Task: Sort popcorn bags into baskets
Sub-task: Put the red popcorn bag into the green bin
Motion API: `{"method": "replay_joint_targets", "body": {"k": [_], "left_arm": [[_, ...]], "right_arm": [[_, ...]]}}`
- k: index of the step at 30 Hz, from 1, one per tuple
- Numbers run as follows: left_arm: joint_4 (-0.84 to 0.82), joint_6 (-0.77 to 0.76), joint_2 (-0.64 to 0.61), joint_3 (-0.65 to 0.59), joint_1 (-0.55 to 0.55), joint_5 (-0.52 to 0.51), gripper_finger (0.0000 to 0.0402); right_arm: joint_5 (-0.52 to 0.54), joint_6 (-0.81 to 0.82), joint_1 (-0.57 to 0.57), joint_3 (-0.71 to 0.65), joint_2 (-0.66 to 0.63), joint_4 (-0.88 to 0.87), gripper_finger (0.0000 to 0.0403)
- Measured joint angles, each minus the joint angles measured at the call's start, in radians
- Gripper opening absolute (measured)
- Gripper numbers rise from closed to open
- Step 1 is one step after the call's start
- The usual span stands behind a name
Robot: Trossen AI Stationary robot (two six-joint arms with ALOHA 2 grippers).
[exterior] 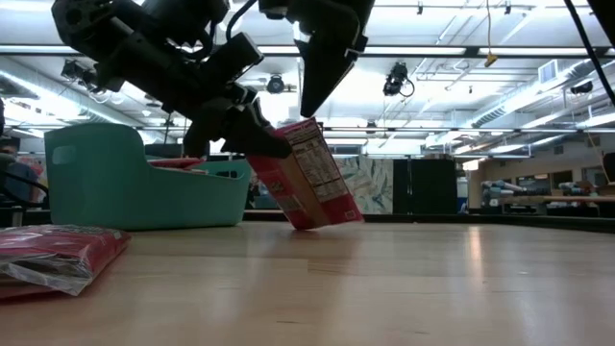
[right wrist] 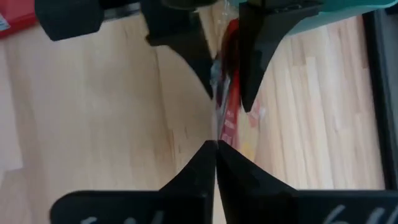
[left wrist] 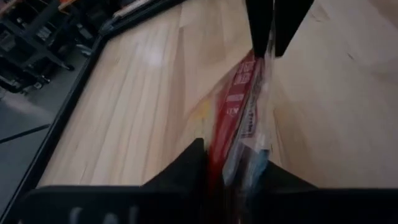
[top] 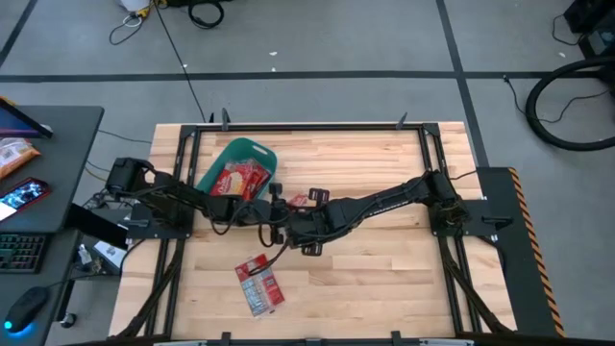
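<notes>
Popcorn bag stands on edge, tilted, pinched between left tool and right tool.

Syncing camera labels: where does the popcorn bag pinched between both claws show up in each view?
High view: the held popcorn bag is a red sliver at table centre, where the arms meet.
Low view: centre, tilted, lower corner on the table, right of the teal basket.
Left wrist view: edge-on, running from the left claw up the middle.
Right wrist view: edge-on, centre, above the right claw.
Shared landmark: the teal basket, in the high, low and right wrist views.
</notes>
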Motion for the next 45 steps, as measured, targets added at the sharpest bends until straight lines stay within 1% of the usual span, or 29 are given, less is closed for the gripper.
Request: {"method": "replay_joint_targets", "body": {"k": [2,5,7,10,13,16,22,25,32,36,40,45], "left_arm": [[-0.027,-0.002,0.0,0.008,0.0,0.0,0.0055],[-0.065,-0.008,-0.002,0.019,0.0,0.0,0.0034],[-0.074,-0.009,-0.003,0.021,0.0,-0.001,0.0029],[-0.088,-0.025,-0.021,0.022,0.0,0.0,0.0035],[-0.137,-0.033,-0.051,0.021,0.0,0.001,0.0044],[-0.187,-0.054,-0.083,0.021,-0.002,0.004,0.0044],[-0.203,-0.063,-0.107,0.021,-0.012,0.043,0.0037],[-0.204,-0.062,-0.107,0.021,-0.014,0.045,0.0038],[-0.204,-0.063,-0.107,0.021,-0.013,0.045,0.0038],[-0.204,-0.063,-0.107,0.021,-0.013,0.066,0.0038],[-0.202,-0.062,-0.107,0.021,-0.013,0.116,0.0039],[-0.204,-0.059,-0.107,0.021,-0.013,0.123,0.0039]], "right_arm": [[-0.018,0.0,0.002,0.0,0.0,-0.009,0.0036],[-0.014,0.006,0.009,0.0,-0.008,-0.057,0.006],[-0.005,0.019,0.012,0.0,-0.014,-0.082,0.0077],[0.016,0.039,0.015,-0.001,-0.016,-0.13,0.0103],[0.063,0.018,0.022,-0.043,-0.018,-0.094,0.0128],[0.121,0.009,0.027,-0.087,-0.016,-0.078,0.0148],[0.139,-0.044,0.02,-0.192,-0.016,0.066,0.0176],[0.149,-0.065,0.012,-0.227,-0.015,0.094,0.0184],[0.178,-0.129,-0.004,-0.318,-0.026,0.286,0.0184],[0.209,-0.149,-0.013,-0.382,-0.036,0.378,0.0171],[0.235,-0.193,-0.016,-0.412,-0.038,0.448,0.0135],[0.22,-0.23,-0.014,-0.414,-0.039,0.496,0.0078]]}}
